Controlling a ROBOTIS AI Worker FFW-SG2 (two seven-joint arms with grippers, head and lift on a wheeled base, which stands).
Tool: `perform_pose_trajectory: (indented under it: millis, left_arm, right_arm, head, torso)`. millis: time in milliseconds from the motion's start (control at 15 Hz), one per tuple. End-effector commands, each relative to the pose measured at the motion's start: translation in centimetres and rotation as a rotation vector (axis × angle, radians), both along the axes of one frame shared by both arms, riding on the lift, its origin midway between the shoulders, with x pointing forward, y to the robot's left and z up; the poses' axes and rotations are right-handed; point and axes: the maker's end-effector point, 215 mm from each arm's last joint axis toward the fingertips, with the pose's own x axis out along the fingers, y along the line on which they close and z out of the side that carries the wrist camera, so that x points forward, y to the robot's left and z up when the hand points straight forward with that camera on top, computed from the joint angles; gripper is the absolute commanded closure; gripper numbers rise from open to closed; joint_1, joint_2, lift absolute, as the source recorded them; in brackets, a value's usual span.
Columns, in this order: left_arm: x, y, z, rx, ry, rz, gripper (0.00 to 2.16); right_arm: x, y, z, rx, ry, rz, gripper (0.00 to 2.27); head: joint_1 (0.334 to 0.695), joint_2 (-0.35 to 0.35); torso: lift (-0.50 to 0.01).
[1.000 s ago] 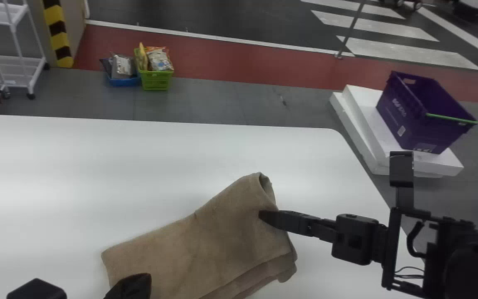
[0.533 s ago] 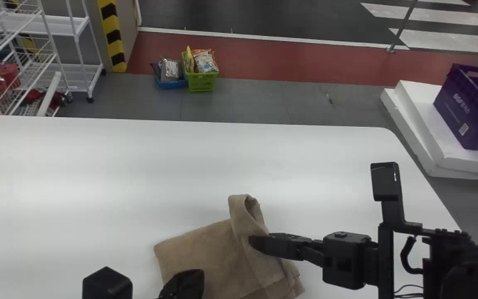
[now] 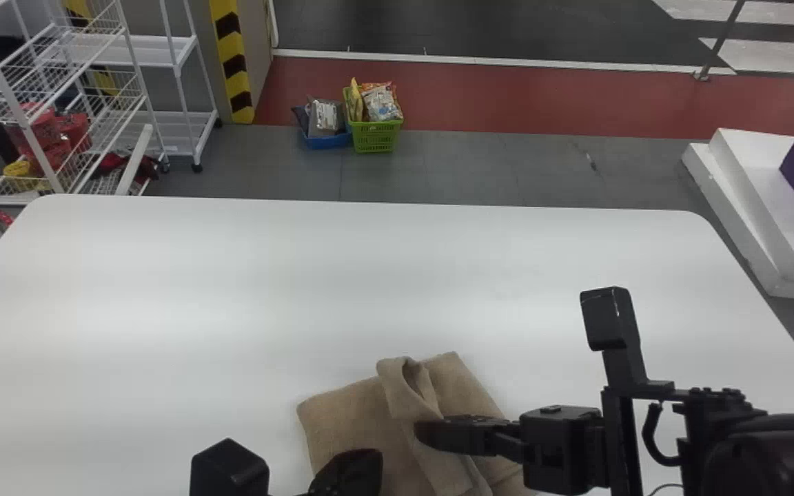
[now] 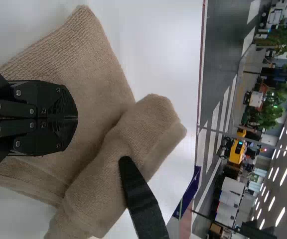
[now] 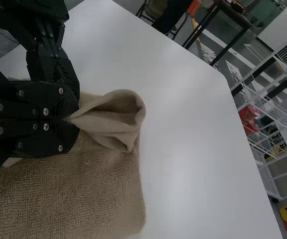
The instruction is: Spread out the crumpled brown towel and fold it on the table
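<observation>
Folding step, judged midway: brown towel (image 3: 342,420) lies well in from the table's (image 3: 231,275) far edge, right gripper (image 3: 420,431) pinching its raised flap, left gripper (image 4: 76,118) pressed together above it; next move should lay the flap flat, edges aligned.

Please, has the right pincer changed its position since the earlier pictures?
Yes. Judged against the table's far right corner in the head view, the right pincer has moved left and toward the near side.
</observation>
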Motion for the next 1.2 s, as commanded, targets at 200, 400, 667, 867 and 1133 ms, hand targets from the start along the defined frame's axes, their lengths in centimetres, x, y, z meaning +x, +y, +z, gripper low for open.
perform_pose_trajectory:
  millis: [200,400,667,867,1133]
  left_arm:
    - [0.0,-0.5,0.2,-0.002,-0.005,-0.013,2.14]
    - [0.0,-0.7,0.0,0.001,-0.002,-0.019,2.14]
    - [0.1,-0.9,0.0,0.0,-0.003,-0.023,2.14]
    - [0.2,-0.9,-0.1,-0.001,-0.003,-0.023,2.14]
    - [0.4,-0.7,-0.3,0.002,0.0,-0.022,2.14]
  right_arm:
    - [0.2,1.1,-0.2,-0.015,0.001,0.017,1.33]
    - [-0.1,2.1,-0.2,-0.008,0.004,0.038,1.33]
    - [-0.2,2.5,-1.1,-0.008,0.03,0.043,1.33]
    - [-0.7,2.9,-1.9,0.021,0.067,0.046,0.81]
    - [-2.8,3.4,-2.4,0.114,0.131,0.054,0.09]
  head:
    - [0.695,-0.043]
    - [0.695,-0.036]
    - [0.695,-0.028]
    - [0.695,-0.023]
    - [0.695,-0.011]
  torso:
    - [-0.127]
    - [-0.127]
    - [-0.127]
    - [-0.127]
    - [-0.127]
